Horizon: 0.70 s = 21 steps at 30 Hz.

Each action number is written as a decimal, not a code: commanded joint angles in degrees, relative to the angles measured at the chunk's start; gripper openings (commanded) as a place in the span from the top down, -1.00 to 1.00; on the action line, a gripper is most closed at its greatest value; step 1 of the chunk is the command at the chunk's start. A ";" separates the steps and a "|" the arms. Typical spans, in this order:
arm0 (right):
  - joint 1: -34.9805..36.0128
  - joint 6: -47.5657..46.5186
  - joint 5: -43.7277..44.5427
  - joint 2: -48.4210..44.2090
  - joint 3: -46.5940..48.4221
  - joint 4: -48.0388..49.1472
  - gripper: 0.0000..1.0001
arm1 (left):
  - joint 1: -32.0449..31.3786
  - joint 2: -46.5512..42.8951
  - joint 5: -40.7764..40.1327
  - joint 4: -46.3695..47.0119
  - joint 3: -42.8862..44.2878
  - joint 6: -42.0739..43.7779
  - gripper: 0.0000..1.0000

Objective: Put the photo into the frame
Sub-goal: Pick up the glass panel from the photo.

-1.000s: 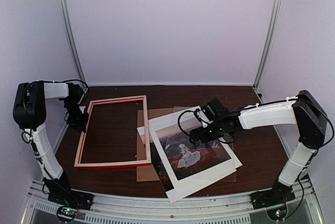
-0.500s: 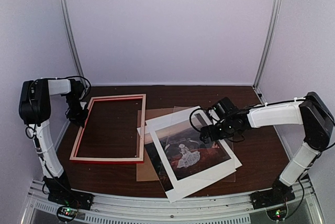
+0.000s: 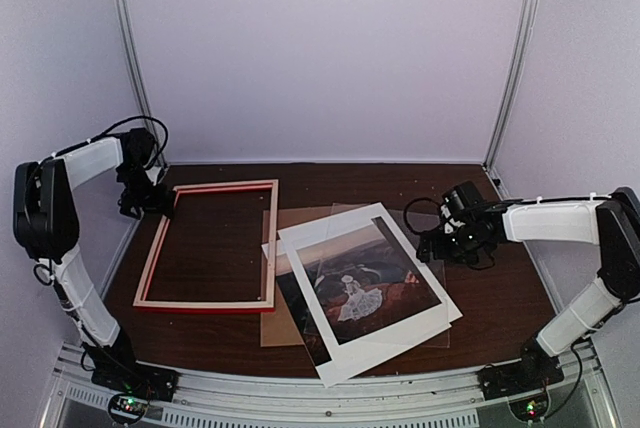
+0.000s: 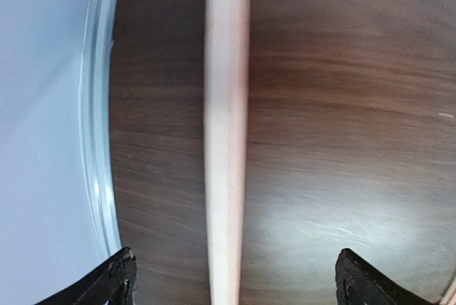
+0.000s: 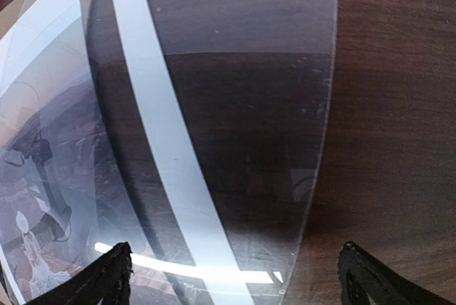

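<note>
Dark brown wood-grain bench (image 3: 500,298) inside a booth with pale lilac-white walls (image 3: 320,48), metal posts (image 3: 135,58) in the two back corners, aluminium rail (image 3: 320,393) along the bottom edge of the overhead view where both arm bases sit. The frame (image 3: 205,304) lies flat in the left half of the bench, pale side up, red showing on its lower outer edge, bare bench visible through its opening. The photo (image 3: 365,283) lies flat at centre, tilted, white margins all round, its left corner just beside the frame's right rail, not inside it. A plain brown board (image 3: 278,326) pokes out from under the photo at lower left. A clear sheet (image 5: 285,70) lies over the photo's right side, and its curved edge runs down the bench in the right wrist view. Left claw (image 4: 235,280) is at the frame's upper left corner, fingers spread wide with the pale frame rail running between them, touching neither, nothing held. Right claw (image 5: 235,276) is at the right of the photo, over the clear sheet's edge, fingers wide apart, empty. Soft glare on the bench near the left wall.
</note>
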 commanded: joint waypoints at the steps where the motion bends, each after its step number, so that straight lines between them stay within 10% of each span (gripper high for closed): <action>1: -2.50 2.87 0.43 -3.22 -2.14 -1.87 -0.99 | -9.60 -7.61 5.41 3.18 -2.83 -3.30 -0.95; 21: -6.88 6.08 -11.50 -1.44 -6.02 2.16 -0.90 | -47.66 3.02 20.03 26.56 -1.30 -24.92 -0.90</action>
